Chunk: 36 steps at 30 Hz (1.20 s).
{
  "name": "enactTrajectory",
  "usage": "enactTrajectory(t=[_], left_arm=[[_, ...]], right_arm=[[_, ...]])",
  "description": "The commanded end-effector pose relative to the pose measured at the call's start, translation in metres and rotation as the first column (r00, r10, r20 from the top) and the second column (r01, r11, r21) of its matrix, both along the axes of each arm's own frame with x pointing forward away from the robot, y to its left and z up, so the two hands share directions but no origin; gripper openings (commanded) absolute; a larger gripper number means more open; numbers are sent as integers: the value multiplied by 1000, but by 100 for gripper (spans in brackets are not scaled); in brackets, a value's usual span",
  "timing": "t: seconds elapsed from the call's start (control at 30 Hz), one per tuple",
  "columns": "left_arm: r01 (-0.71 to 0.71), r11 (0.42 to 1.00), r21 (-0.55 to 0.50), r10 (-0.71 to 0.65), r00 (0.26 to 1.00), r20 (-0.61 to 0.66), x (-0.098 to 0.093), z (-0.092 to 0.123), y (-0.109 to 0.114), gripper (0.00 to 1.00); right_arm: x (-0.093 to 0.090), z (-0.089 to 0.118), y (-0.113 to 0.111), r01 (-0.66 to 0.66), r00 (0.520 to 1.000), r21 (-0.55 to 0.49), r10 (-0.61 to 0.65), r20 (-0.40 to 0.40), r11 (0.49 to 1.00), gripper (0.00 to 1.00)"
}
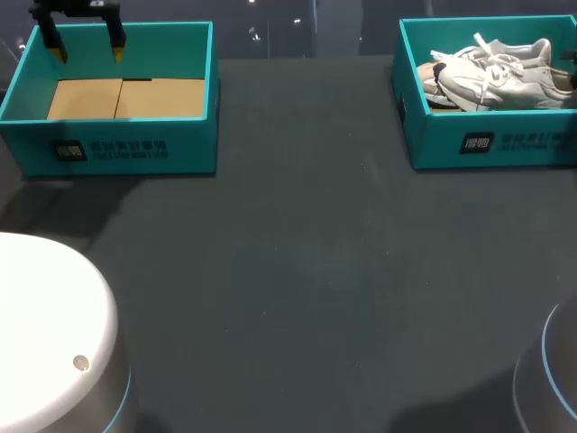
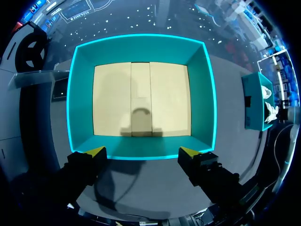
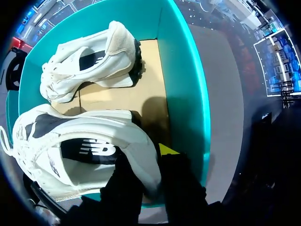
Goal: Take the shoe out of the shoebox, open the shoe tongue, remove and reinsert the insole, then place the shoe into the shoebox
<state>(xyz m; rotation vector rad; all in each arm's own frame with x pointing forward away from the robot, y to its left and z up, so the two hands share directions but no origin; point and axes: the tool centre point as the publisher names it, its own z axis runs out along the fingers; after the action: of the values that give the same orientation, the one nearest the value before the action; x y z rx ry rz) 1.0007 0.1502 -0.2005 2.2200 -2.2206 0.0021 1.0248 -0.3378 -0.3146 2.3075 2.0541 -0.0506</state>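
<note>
Two white shoes (image 1: pixel 491 74) lie in the teal shoebox (image 1: pixel 487 144) at the table's far right. In the right wrist view the nearer shoe (image 3: pixel 84 150) sits upright, with my right gripper (image 3: pixel 148 162) shut on its heel rim. One finger is inside the collar and the yellow-tipped one is outside, by the box wall (image 3: pixel 188 94). The second shoe (image 3: pixel 89 61) lies farther ahead in the same box. My left gripper (image 1: pixel 87 50) hangs open over the far-left teal box (image 1: pixel 117 149), which holds only a cardboard floor. Its open gripper (image 2: pixel 142 151) holds nothing above that box (image 2: pixel 141 47).
The dark tabletop (image 1: pixel 297 271) stretches between the two boxes. My arms' white bases stand at the front left (image 1: pixel 45 334) and front right (image 1: pixel 550 379). The right shoebox (image 2: pixel 256 101) shows off to the side in the left wrist view.
</note>
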Motion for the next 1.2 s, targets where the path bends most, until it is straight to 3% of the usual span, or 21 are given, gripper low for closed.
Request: enactTrajectory(t=[0.03,0.37,0.87,1.2], left_arm=[[0,1000,1,0,1000,0,0,0,0,100],[0,1000,1,0,1000,0,0,0,0,100],[0,1000,1,0,1000,0,0,0,0,100],[0,1000,1,0,1000,0,0,0,0,100]], right_arm=[[2,22,3,4,1000,-16,-4,-5,1000,0],[-3,70,22,-16,1000,-68,16,-2,998,0],[-39,137,40,7,999,-112,-1,49,994,0],[-64,170,53,-3,997,-157,15,72,988,0]])
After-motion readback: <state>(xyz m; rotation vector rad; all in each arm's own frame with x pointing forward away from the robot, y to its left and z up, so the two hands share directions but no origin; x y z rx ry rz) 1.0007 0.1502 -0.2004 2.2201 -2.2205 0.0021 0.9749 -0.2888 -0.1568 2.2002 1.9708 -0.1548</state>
